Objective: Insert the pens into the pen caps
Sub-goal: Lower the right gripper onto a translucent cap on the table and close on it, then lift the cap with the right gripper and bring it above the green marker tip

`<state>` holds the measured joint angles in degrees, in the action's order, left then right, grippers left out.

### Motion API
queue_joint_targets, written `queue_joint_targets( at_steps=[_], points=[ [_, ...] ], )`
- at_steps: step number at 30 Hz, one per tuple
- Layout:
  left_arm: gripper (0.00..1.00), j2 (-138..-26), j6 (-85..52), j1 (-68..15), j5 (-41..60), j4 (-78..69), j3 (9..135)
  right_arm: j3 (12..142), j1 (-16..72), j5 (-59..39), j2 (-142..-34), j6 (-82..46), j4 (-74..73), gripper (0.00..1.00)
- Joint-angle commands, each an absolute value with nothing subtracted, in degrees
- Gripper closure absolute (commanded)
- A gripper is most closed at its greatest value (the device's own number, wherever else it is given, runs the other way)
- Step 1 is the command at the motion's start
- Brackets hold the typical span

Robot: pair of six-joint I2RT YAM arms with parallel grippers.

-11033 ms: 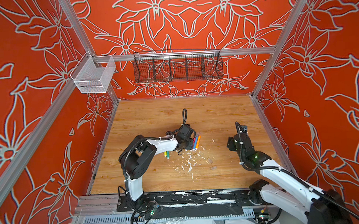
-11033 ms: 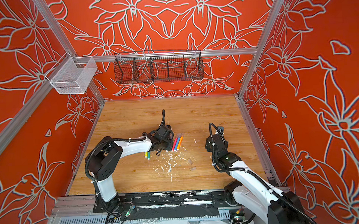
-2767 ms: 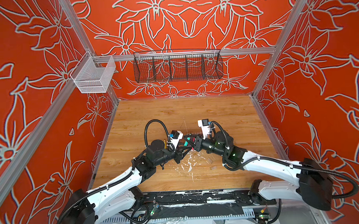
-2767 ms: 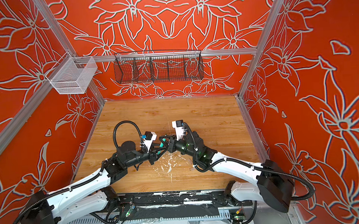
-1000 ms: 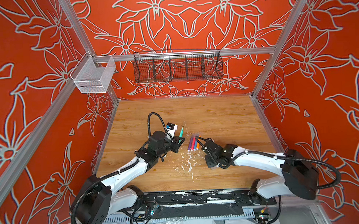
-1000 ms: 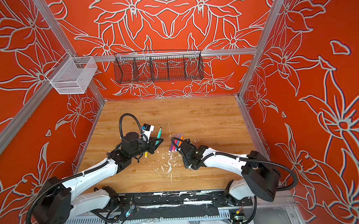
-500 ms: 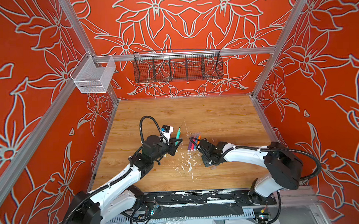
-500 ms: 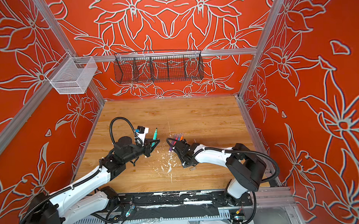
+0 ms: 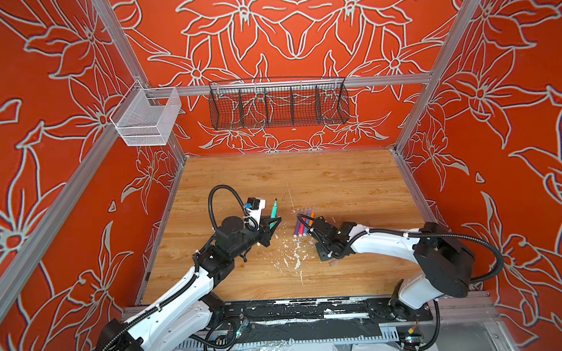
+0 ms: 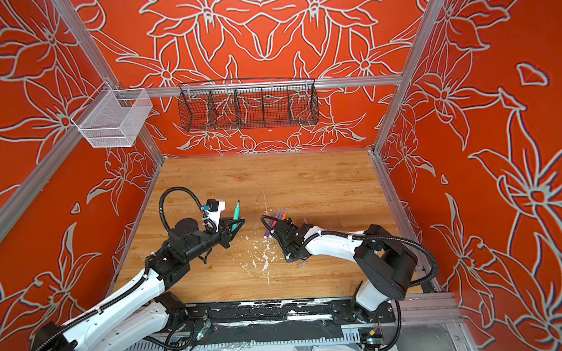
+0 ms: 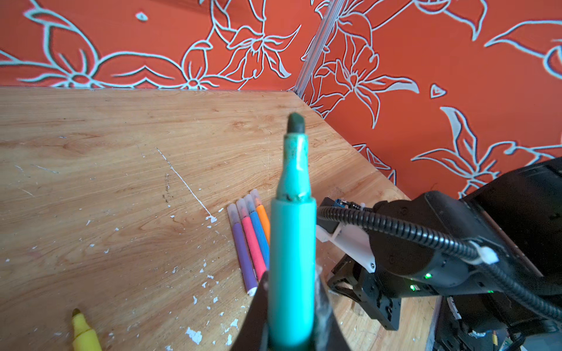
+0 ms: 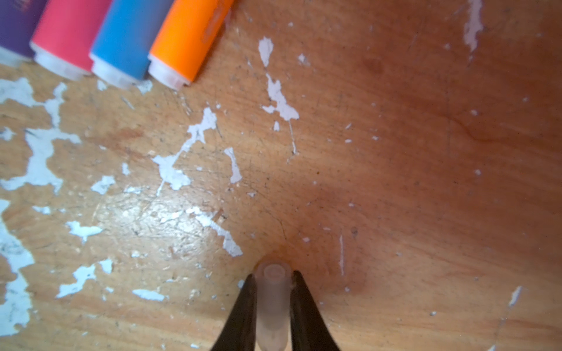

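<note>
Orange flowered walls boxed in the scuffed wooden counter. My left tool was clamped on the green pen, nib up, clear of the wood; my right tool was pinched tight around a clear pen cap down at the counter. I judged the cap needed lifting, its mouth squared to the nib, then one straight push.
</note>
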<state>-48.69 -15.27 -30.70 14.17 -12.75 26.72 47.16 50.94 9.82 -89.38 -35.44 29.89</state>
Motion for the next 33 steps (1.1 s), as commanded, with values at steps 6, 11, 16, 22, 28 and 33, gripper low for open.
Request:
queue_joint_targets(
  at_steps=[6, 11, 16, 22, 28, 33],
  points=[
    [1.0, -47.5, -14.9, -30.7, 15.3, -13.2, 26.3, 43.6, 50.5, 8.0, -87.5, -38.2, 28.2, 0.85],
    [1.0, -47.6, -15.4, -30.7, 16.2, -14.3, 25.8, 43.2, 50.3, 7.3, -84.5, -39.2, 25.5, 0.89],
    [1.0, -47.4, -17.2, -30.8, 18.1, -18.5, 23.9, 42.7, 49.8, 8.4, -78.9, -40.6, 21.6, 0.91],
    [1.0, -46.3, -16.5, -33.1, 17.3, -21.5, 22.6, 41.2, 49.2, 10.6, -68.0, -41.5, 13.6, 0.95],
    [1.0, -43.2, -13.2, -38.1, 14.1, -20.8, 21.8, 38.0, 49.2, 12.0, -57.2, -42.2, 2.7, 1.0],
    [1.0, -41.8, -11.3, -40.9, 13.1, -21.2, 21.5, 36.0, 49.1, 11.9, -51.5, -42.3, -6.9, 1.0]
  ],
)
